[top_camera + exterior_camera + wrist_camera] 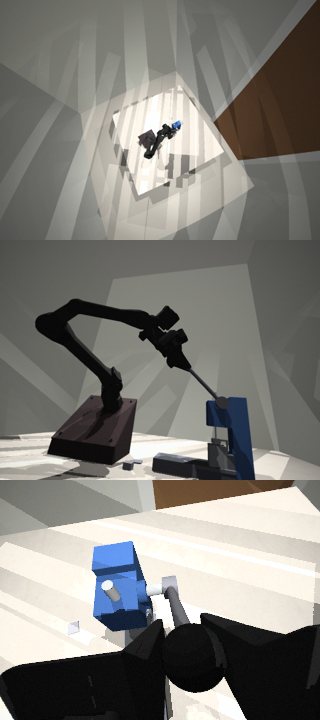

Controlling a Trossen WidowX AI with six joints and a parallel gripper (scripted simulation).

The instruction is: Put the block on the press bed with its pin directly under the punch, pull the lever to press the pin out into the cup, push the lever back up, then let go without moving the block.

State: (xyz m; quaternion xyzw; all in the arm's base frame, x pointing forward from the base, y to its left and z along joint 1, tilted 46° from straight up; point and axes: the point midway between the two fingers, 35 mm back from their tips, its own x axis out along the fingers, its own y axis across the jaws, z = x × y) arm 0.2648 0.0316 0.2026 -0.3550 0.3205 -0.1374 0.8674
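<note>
My gripper (190, 368) (181, 622) is shut on the black round knob (194, 662) of the press lever. The lever (204, 383) (176, 606) slopes up from its pivot on the blue press (176, 125) (239, 413) (116, 562) towards the arm. A grey block (216, 457) stands upright on the dark press bed (175, 462). The thin punch rod (215, 432) comes down over the block's top and meets a small grey piece (216, 441) there. Whether the pin is still in the block cannot be told. The cup cannot be made out.
The arm's brown wedge base (144, 138) (77, 431) stands left of the press in the exterior view. A small grey piece (127, 465) lies on the table between base and bed. A small pale square (73, 627) lies left of the press in the wrist view.
</note>
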